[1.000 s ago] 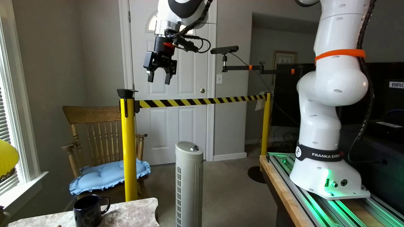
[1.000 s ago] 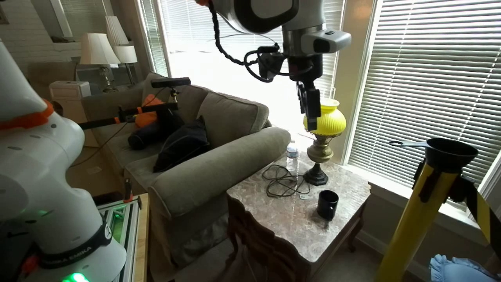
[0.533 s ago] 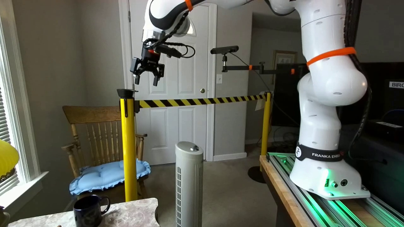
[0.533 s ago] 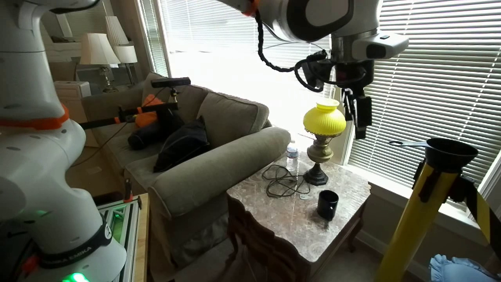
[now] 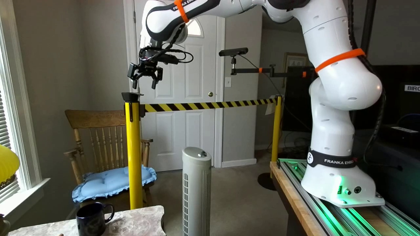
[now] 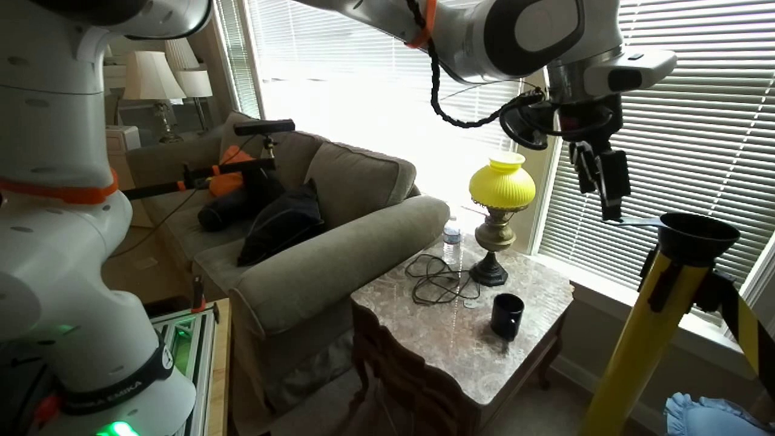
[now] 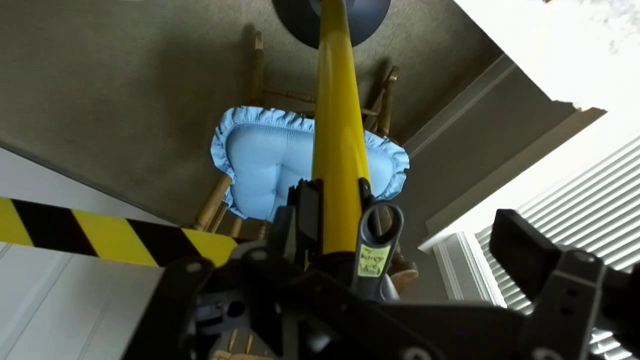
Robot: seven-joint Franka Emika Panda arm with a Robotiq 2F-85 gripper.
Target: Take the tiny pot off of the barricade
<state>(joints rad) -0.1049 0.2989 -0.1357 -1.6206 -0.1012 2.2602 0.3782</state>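
— How is the gripper (image 5: 144,86) shown in an exterior view?

— It is held above the tiny pot (image 5: 130,96), toward one o'clock, with a gap left between them; the fingers (image 5: 154,83) are spread and nothing is gripped.

— And where is the pot found?

— It is perched atop the nearer post (image 5: 134,154) of the barricade (image 5: 203,105).

— What is seen of its handle (image 6: 642,221) in an exterior view?

— It is pointed toward nine o'clock, and its end is covered, from that angle, by a fingertip (image 6: 611,212). On the table (image 6: 454,357), a dark mug (image 6: 507,316) is seen toward eight o'clock from the pot, well apart.

— And in the wrist view?

— The handle (a small yellow label (image 7: 373,261) is stuck on it) is framed between the parted fingers, its looped end toward twelve o'clock; the bowl cannot be made out.
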